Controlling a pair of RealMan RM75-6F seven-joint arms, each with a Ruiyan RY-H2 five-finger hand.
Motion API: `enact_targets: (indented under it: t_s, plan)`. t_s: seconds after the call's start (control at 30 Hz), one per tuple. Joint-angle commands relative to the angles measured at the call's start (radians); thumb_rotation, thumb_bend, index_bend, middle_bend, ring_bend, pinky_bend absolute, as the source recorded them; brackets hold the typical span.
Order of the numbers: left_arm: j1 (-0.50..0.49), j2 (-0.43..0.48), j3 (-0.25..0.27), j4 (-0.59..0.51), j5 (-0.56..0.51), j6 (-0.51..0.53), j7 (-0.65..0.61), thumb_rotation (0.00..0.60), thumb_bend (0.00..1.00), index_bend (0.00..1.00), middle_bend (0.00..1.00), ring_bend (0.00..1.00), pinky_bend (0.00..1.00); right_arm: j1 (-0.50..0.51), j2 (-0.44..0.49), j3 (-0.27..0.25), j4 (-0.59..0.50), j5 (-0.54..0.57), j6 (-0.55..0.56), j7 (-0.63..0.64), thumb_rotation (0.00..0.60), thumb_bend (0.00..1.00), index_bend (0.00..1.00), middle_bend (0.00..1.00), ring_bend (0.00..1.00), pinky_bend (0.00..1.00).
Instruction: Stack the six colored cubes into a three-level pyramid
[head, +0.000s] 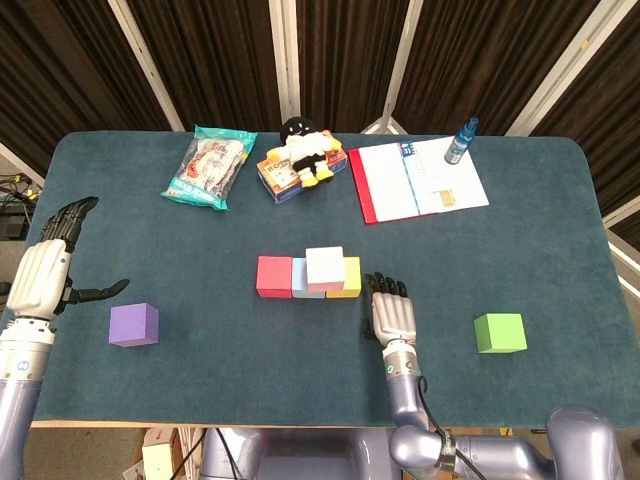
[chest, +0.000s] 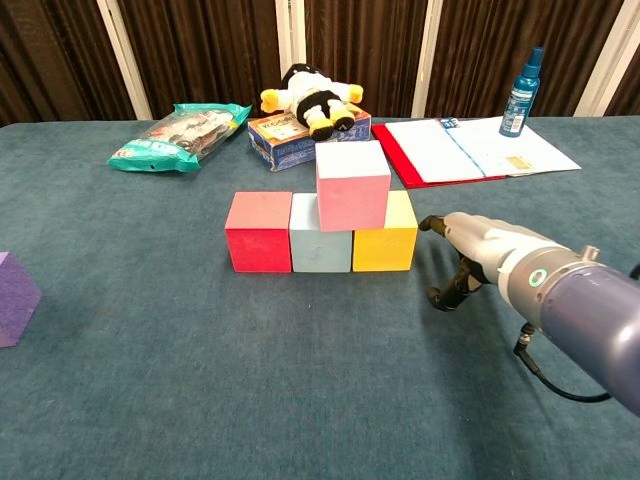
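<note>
A red cube (head: 274, 276), a light blue cube (chest: 320, 235) and a yellow cube (chest: 385, 240) stand side by side in a row mid-table. A pink cube (head: 324, 268) sits on top, over the blue and yellow ones. A purple cube (head: 134, 324) lies at the left and a green cube (head: 500, 332) at the right. My right hand (head: 391, 312) hovers flat just right of the yellow cube, fingers apart, holding nothing. My left hand (head: 50, 268) is open beside the purple cube, up and to its left.
At the back of the table lie a snack bag (head: 210, 165), a plush toy (head: 303, 148) on a small box, an open red binder (head: 415, 180) and a blue spray bottle (head: 461, 140).
</note>
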Motion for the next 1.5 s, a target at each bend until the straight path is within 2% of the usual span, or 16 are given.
enact_targets:
  t_s: [0.03, 1.1, 1.5]
  plan:
    - [0.0, -0.001, 0.0, 0.0, 0.0, -0.001, 0.001, 0.6, 0.05, 0.0, 0.05, 0.0, 0.0, 0.002, -0.004, 0.0, -0.001, -0.002, 0.001, 0.0, 0.6, 0.47, 0.0, 0.04, 0.0, 0.0]
    - [-0.002, 0.001, 0.001, 0.002, -0.006, -0.007, 0.0, 0.6, 0.05, 0.0, 0.05, 0.0, 0.0, 0.019, -0.043, 0.002, 0.032, -0.012, 0.014, -0.006, 0.6, 0.47, 0.0, 0.04, 0.0, 0.0]
    - [-0.001, 0.003, 0.0, -0.002, -0.002, -0.002, 0.002, 0.6, 0.05, 0.0, 0.05, 0.0, 0.0, -0.017, 0.016, -0.006, -0.04, -0.067, 0.084, -0.004, 0.6, 0.47, 0.0, 0.04, 0.0, 0.0]
